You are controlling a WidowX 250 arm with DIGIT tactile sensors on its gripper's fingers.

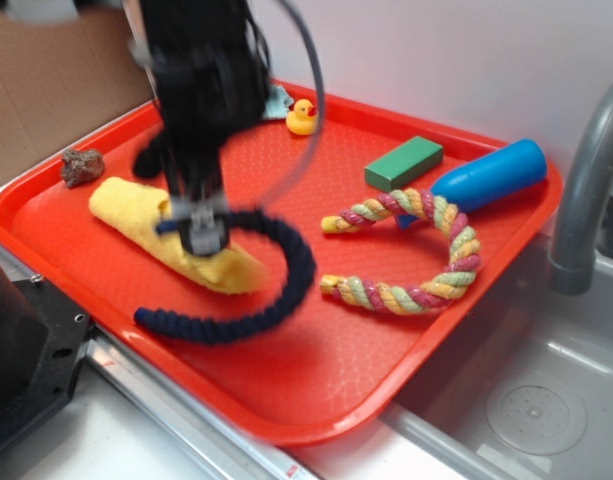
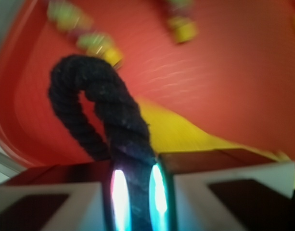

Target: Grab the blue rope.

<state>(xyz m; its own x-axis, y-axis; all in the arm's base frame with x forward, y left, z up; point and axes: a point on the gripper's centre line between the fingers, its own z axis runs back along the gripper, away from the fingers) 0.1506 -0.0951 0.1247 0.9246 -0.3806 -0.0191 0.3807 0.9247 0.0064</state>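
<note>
On red tray: one blue rope, one pastel rope, one yellow cloth, one green block, one blue bottle, one rubber duck, one brown lump, one pale blue-green thing. Eight loose things, counted, plus one gripper.

Blue rope: thick, dark navy, twisted strands, fuzzy surface, bent in a U. One end lying on the tray at about 7 o'clock from the gripper; curve sweeping round by 4 o'clock; other end up at the gripper. Seen from the wrist, rope looping out at 12 o'clock from between the fingers.

Gripper: closed to a narrow gap, clamped on the navy rope, over the yellow cloth.

Tray: plastic, pebbled surface, raised rim. Cloth: soft, rolled. Block: rectangular, flat-faced. Bottle: smooth, rounded, lying on its side. Pastel rope: pink, yellow, green twist, also U-shaped, at 3 o'clock from the navy one, apart from it.
</note>
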